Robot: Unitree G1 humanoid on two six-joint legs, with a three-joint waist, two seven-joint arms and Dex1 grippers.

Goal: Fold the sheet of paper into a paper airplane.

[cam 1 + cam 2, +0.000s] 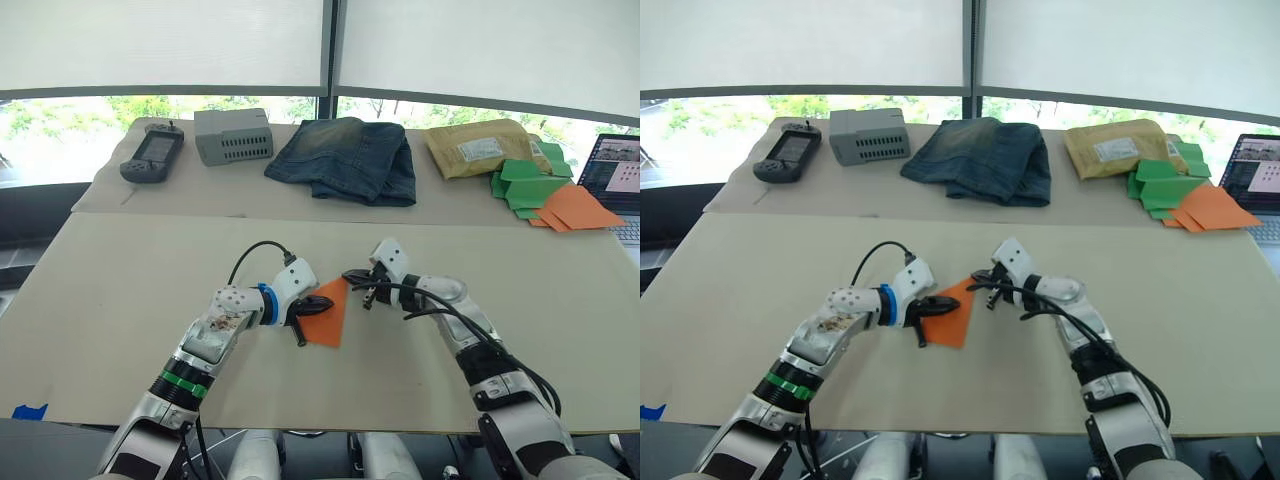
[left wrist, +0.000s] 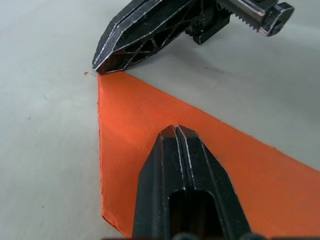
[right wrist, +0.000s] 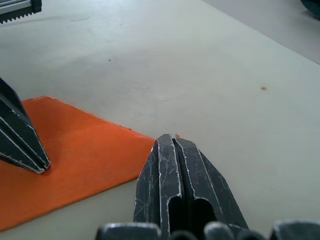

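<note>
On the beige table [image 1: 120, 300], the sheet of paper [image 1: 327, 312], folded to an orange wedge, lies flat between both arms, its point aimed away from the robot. The left gripper [image 1: 312, 305] presses closed fingers onto it; the right gripper [image 1: 354, 276], fingers together, touches the tip.

Head stereo pair looks down the table [image 1: 120, 260]; both wrist cameras sit close over the sheet of paper [image 2: 150, 130], sharing its pointed corner.
</note>
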